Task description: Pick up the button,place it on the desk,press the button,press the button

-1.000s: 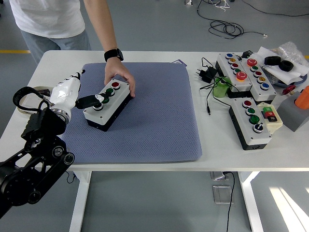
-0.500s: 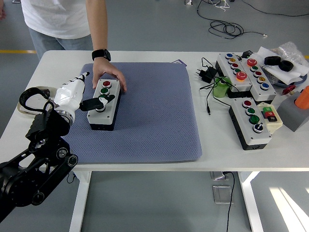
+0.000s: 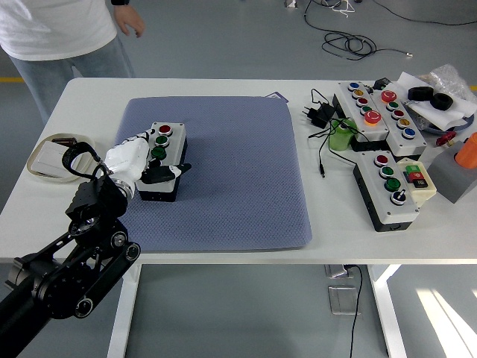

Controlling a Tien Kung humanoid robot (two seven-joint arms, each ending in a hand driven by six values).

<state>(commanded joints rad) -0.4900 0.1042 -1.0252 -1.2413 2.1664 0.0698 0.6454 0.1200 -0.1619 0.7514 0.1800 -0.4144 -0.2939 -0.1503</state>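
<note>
The button box sits on the blue mat at the worktop's left; the left hand lies over its near end (fingers resting on it).

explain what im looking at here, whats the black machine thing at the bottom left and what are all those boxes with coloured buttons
The picture is taken from a camera high on a humanoid robot, looking down over a white table. The black jointed machine at lower left is the robot's left arm, ending in a white-and-black robot hand. That hand rests on a small grey box with red and green push buttons, which lies on a blue-grey textured mat. Its fingers are over the box's near end, apparently at a button, though whether one is pressed cannot be told. The right arm is out of view.

On the right lie more grey button boxes, a black power adapter with cables and other clutter. A round beige dish sits at the left edge. A person in a white shirt stands at the far side, touching nothing.
</note>
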